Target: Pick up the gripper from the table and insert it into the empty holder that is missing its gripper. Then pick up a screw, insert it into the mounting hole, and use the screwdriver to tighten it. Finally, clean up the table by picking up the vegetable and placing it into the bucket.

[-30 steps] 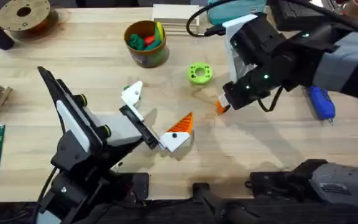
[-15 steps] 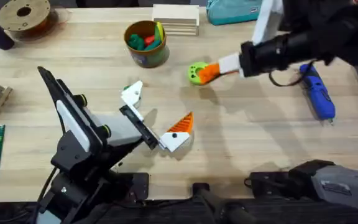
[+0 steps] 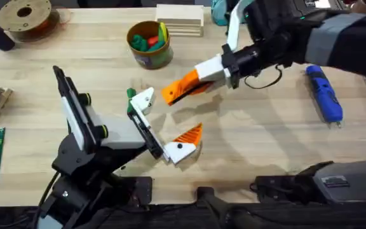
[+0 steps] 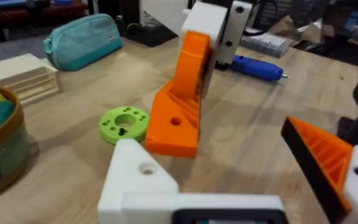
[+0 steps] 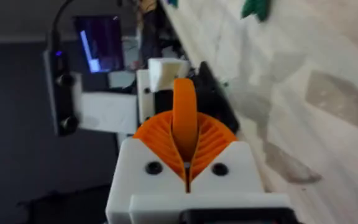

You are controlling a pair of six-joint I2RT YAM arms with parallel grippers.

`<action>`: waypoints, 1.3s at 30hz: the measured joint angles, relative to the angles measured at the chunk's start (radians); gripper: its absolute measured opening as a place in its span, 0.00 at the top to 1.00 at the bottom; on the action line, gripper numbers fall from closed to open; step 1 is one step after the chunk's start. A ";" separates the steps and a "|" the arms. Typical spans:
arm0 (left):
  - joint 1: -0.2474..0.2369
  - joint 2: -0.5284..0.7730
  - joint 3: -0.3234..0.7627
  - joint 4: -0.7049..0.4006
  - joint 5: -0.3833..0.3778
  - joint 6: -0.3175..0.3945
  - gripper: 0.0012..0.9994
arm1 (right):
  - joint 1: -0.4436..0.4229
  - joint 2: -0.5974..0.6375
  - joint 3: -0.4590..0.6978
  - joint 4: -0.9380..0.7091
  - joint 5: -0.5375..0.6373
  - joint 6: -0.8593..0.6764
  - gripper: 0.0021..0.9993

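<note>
The right gripper (image 5: 185, 163) is closed on the gripper (image 3: 182, 86), the loose orange wedge pinched between its ribbed pads; within the last second it has carried the part from the table near the green disc (image 4: 124, 122) over to the left arm. The wedge now hangs just beside the holder (image 3: 142, 99), the bare white finger base of the left gripper (image 3: 161, 124), whose jaws stand wide apart. Judged from this, the pick-up is complete and insertion is the step in hand; the screwdriver (image 3: 323, 102) lies unused.
</note>
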 joint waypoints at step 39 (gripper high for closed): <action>0.022 0.000 0.000 -0.004 -0.069 -0.075 0.01 | 0.132 0.145 0.000 0.397 -0.078 0.359 0.99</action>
